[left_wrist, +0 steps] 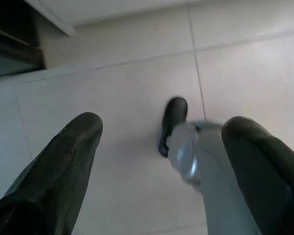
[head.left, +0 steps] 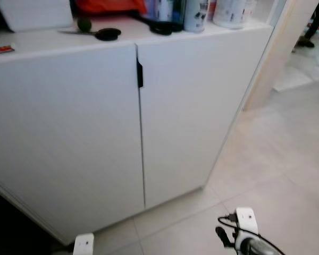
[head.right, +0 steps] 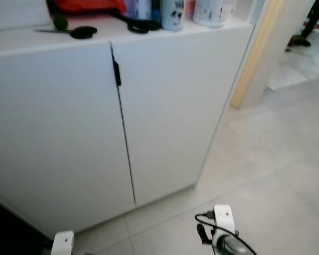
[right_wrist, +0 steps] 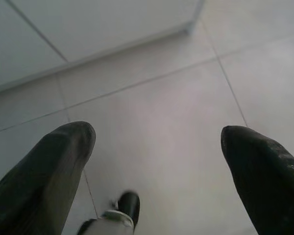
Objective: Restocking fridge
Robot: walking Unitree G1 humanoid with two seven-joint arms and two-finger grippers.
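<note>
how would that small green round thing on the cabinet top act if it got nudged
The small green round thing looks ball-shaped, so it would probably roll. The black scissors beside it might stop it. It likely weighs little, being so small.

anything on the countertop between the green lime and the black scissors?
No: nothing lies between the lime and the scissors, seen in the left eye view.

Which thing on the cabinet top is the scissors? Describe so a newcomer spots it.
Start at the white two-door cabinet and look along its top. Just behind the front edge, above and slightly left of the seam between the doors, the scissors lie flat, black handle loops towards the seam and thin blades pointing left. A small dark green round thing sits right behind them; the bottles stand upright further right.
</note>
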